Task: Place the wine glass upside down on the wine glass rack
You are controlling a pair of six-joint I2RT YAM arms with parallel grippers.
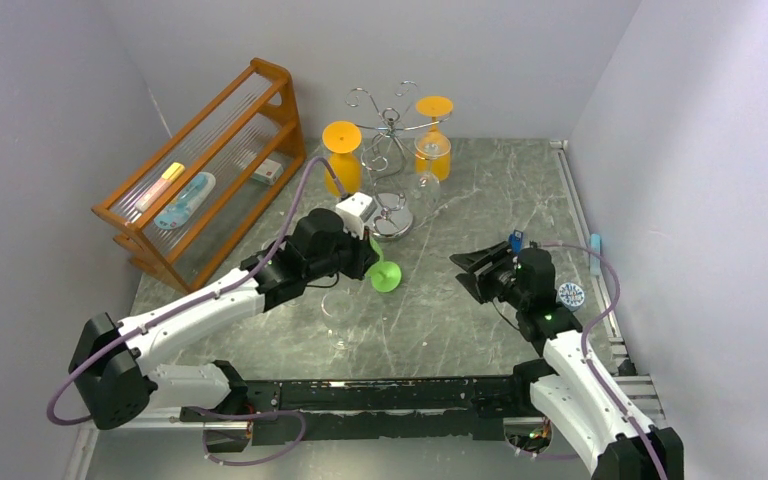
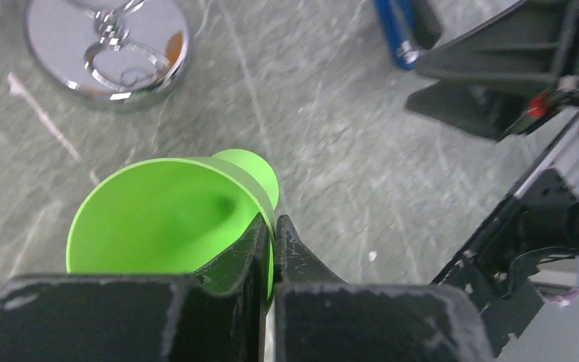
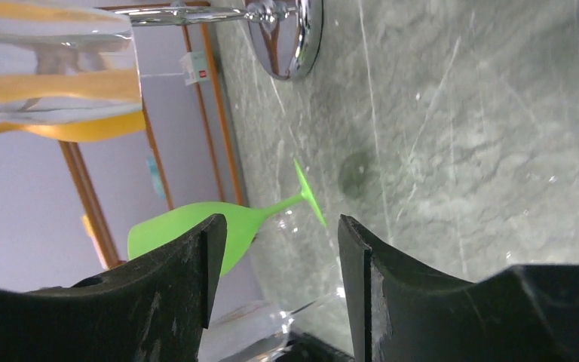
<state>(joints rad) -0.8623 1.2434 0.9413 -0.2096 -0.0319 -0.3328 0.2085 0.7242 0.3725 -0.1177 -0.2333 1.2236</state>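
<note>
My left gripper [image 1: 364,246] is shut on the rim of a green wine glass [image 1: 384,276]. The left wrist view shows both fingers [image 2: 255,243] pinching the wall of the green bowl [image 2: 158,219]. The glass hangs tilted, foot down, just above the table, as the right wrist view [image 3: 196,226] shows. The chrome wine glass rack [image 1: 390,130] stands just behind it, its round base [image 1: 392,222] close by, also in the left wrist view [image 2: 109,45]. My right gripper [image 1: 472,272] is open and empty, to the right of the glass, with its jaws wide apart [image 3: 279,264].
Two orange-footed glasses [image 1: 433,140] hang on the rack, and so does a clear one [image 1: 425,188]. A clear glass [image 1: 340,312] stands on the table near the left arm. An orange wooden shelf [image 1: 205,170] stands at back left.
</note>
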